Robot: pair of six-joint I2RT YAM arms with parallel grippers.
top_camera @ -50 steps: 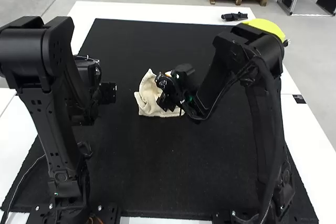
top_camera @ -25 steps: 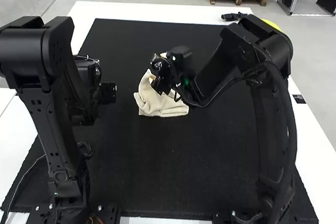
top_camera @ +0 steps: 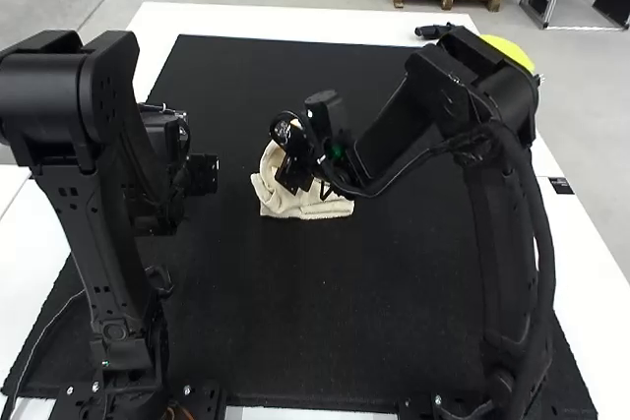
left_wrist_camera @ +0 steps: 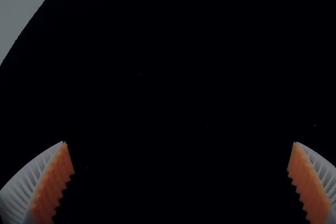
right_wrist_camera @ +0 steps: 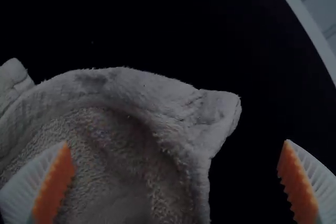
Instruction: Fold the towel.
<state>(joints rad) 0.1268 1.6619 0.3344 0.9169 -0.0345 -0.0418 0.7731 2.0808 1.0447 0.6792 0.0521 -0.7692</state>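
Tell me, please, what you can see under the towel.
The bunched towel rests on the black mat; whatever else may be beneath its cloth is covered and cannot be seen.

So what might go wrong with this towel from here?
The towel lies bunched, so the open right gripper might pinch several layers at once. One finger is over cloth, the other beyond its edge, so the grip could slip. The open left gripper is away from it, so a one-sided pull may drag it.
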